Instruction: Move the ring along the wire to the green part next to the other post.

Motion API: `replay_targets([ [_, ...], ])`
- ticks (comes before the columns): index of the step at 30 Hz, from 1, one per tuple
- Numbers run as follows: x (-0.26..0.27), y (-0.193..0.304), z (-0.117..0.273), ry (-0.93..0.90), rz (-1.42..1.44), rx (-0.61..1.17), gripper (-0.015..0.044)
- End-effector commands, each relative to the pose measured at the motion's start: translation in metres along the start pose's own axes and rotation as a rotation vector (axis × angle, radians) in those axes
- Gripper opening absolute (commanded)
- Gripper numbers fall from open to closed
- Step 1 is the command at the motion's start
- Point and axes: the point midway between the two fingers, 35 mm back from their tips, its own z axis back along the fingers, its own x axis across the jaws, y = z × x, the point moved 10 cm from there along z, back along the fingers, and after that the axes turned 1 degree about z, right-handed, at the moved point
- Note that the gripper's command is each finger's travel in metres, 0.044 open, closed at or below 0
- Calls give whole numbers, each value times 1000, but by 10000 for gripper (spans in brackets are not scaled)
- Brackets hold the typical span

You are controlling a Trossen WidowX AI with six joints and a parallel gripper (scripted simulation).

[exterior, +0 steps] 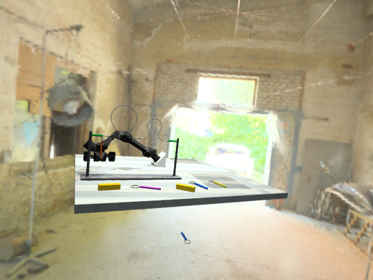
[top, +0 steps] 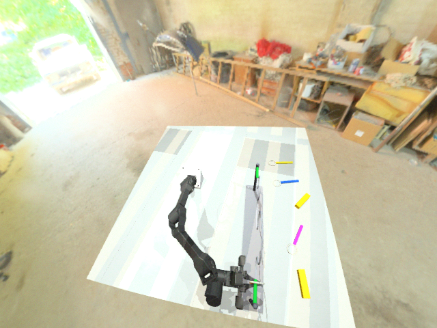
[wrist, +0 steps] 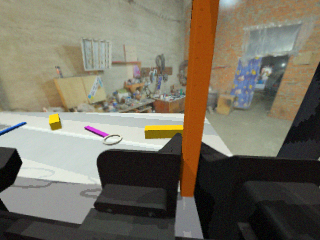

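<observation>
The ring (top: 261,282) (exterior: 102,136) is around the wire at the inner end of the near green part (top: 255,293) (exterior: 96,135), close to where the grey wire (exterior: 123,105) begins. Its orange handle (exterior: 101,147) (wrist: 198,75) hangs down, nearly upright. My gripper (top: 251,281) (exterior: 101,155) (wrist: 181,137) is shut on the handle, below the wire. The near post (top: 255,305) (exterior: 88,168) stands beside the gripper. The far post (top: 255,183) (exterior: 175,159) carries the other green part (top: 257,171) (exterior: 172,140). Whether the ring touches the wire is too small to tell.
The grey wire rises in a large loop and a smaller loop between the posts. Beyond the stand lie two yellow blocks (top: 302,200) (top: 304,283), a magenta-handled ring (top: 298,234), a blue-handled ring (top: 289,182) and a yellow-handled ring (top: 284,162).
</observation>
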Motion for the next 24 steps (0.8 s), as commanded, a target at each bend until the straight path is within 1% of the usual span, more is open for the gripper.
replay_targets([
  [1,3,-14,13,9,17,60,-150],
  [24,30,-60,50,-15,-45,443,-150],
])
